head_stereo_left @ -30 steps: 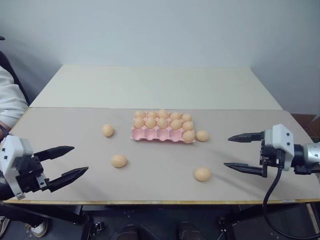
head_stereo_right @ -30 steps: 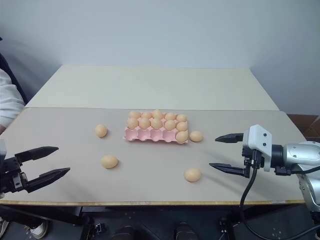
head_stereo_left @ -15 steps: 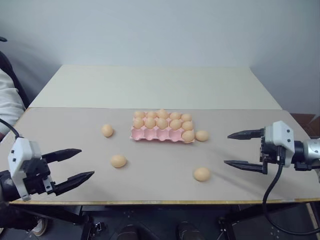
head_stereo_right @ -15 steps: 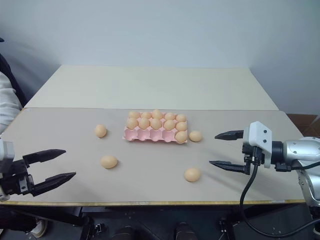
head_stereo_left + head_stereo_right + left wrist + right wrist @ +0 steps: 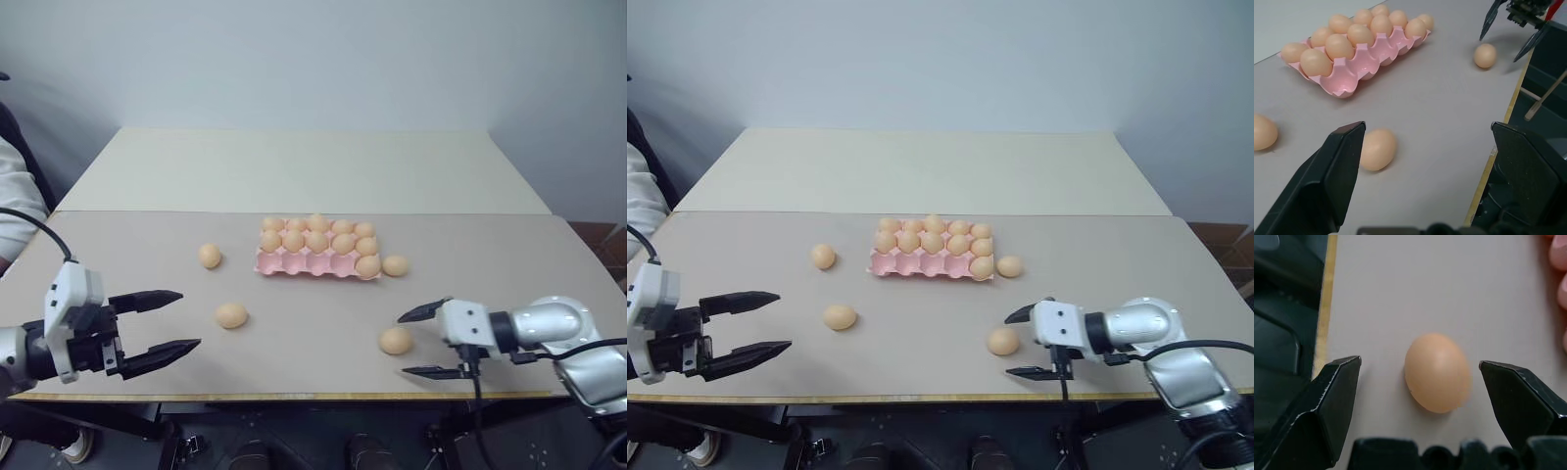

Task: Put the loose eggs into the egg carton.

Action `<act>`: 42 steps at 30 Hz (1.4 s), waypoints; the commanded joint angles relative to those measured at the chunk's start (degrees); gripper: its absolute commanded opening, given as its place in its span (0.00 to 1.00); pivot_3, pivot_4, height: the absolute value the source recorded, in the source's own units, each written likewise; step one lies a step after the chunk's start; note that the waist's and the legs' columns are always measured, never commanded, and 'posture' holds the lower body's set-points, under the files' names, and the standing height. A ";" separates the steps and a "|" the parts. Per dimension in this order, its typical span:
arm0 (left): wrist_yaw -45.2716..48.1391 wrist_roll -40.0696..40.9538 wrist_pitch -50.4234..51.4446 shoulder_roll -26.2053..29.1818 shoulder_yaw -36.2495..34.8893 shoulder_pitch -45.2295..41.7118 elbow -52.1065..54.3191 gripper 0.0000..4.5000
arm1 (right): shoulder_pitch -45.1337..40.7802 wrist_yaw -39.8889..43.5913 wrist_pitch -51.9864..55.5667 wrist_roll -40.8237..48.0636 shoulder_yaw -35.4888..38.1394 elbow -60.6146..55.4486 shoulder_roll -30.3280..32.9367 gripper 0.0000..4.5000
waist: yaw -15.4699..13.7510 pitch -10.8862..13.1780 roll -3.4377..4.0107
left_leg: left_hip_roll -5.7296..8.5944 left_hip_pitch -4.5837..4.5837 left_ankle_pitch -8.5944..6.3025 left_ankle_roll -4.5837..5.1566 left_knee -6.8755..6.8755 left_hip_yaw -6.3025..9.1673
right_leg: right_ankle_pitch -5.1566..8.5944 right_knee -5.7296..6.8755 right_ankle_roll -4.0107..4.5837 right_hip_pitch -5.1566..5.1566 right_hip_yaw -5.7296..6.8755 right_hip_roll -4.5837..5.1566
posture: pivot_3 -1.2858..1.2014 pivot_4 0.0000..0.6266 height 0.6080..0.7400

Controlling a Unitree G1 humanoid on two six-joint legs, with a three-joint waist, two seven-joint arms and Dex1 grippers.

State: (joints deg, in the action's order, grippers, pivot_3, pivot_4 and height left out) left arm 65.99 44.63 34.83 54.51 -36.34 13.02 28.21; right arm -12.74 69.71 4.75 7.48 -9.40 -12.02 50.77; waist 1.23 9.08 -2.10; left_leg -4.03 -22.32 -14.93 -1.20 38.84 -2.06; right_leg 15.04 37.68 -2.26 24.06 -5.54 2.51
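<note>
Open bench (image 5: pixel 294 338) is left between the scattered eggs (image 5: pixel 232 315); the carton (image 5: pixel 306 261) blocks the middle.

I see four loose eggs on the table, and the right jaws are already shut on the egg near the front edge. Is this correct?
Not quite. The right gripper is open: its jaws stand either side of the egg without touching it, as the right wrist view shows. The rest holds: four loose eggs lie on the table.
</note>
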 commanded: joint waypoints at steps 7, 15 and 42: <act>0.00 -0.03 -1.00 0.31 -0.04 -0.92 0.54 1.00 | -4.31 -1.83 -1.03 -1.34 -1.05 3.14 -3.13 0.51 | -0.26 0.00 0.00 | 0.00 -0.03 0.00 0.00 -0.01 -0.01 | 0.00 -0.01 0.00 0.02 0.00 0.00 | 0.52 0.24 1.00; -0.36 -0.06 -1.26 -0.01 -0.08 -1.26 0.08 1.00 | -14.65 -5.38 5.10 4.96 1.53 3.04 -8.97 0.44 | 0.72 0.00 0.00 | -0.01 0.03 0.00 0.00 0.01 -0.01 | -0.01 0.09 0.01 0.01 -0.02 -0.01 | 0.52 0.24 1.00; -0.78 -0.20 -1.41 -0.47 -3.16 -0.79 -2.27 1.00 | -21.15 -9.88 10.50 3.60 4.59 6.56 -14.69 0.99 | 0.96 0.02 0.03 | -0.01 -0.12 0.00 0.00 -0.04 0.03 | 0.01 0.15 0.04 0.15 0.05 0.00 | 0.52 0.24 1.00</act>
State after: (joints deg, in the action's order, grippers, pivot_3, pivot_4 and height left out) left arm 64.64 44.12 34.67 53.58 -36.66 12.12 26.10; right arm -34.98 57.63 14.60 7.03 -9.27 -1.20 34.18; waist 2.19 9.10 -2.07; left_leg -4.04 -22.44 -14.92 -1.21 38.79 -2.02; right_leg 15.05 37.80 -2.22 24.21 -5.49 2.51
